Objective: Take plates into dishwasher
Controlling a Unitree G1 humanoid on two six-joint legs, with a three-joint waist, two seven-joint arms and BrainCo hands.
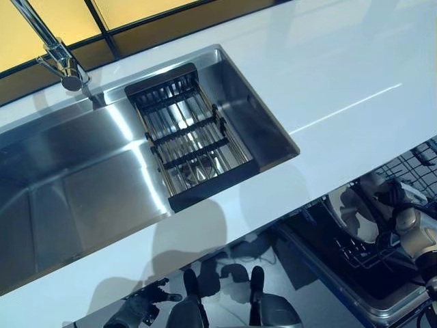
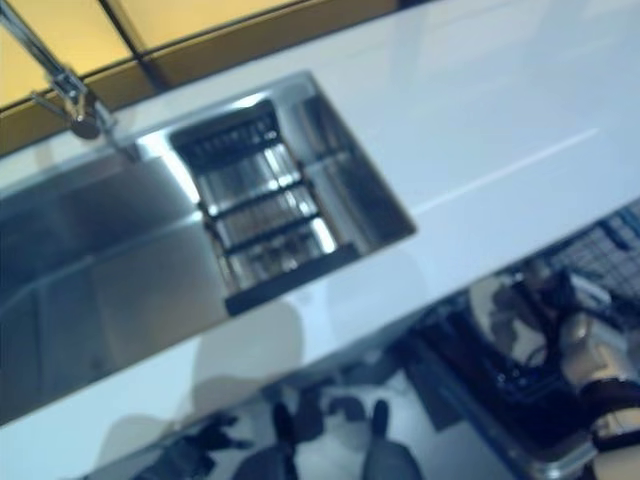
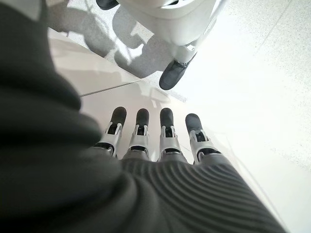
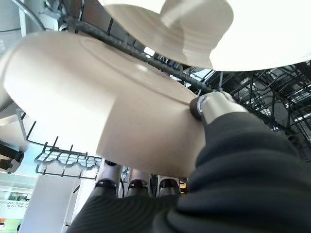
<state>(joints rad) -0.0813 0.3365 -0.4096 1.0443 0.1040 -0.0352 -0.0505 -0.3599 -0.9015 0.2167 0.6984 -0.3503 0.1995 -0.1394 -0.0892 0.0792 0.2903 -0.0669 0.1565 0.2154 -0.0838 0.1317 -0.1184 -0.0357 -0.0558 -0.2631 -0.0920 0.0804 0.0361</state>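
A cream plate (image 4: 97,97) is pinched in my right hand (image 4: 214,104), thumb on its upper face and fingers (image 4: 138,187) curled under it. From the head, the plate (image 1: 348,212) and right hand (image 1: 410,222) are low at the right, over the dark wire dishwasher rack (image 1: 369,260). A second pale plate (image 4: 194,24) stands close above the held one among the rack's wires (image 4: 262,87). My left hand (image 1: 140,309) hangs below the counter edge at the lower left, its fingers (image 3: 141,131) straight and holding nothing.
A white counter (image 1: 341,82) runs across the view. The steel sink (image 1: 68,191) is set in it, with a black wire basket (image 1: 191,137) at its right end and a faucet (image 1: 58,55) behind. The open dishwasher lies under the counter's front edge.
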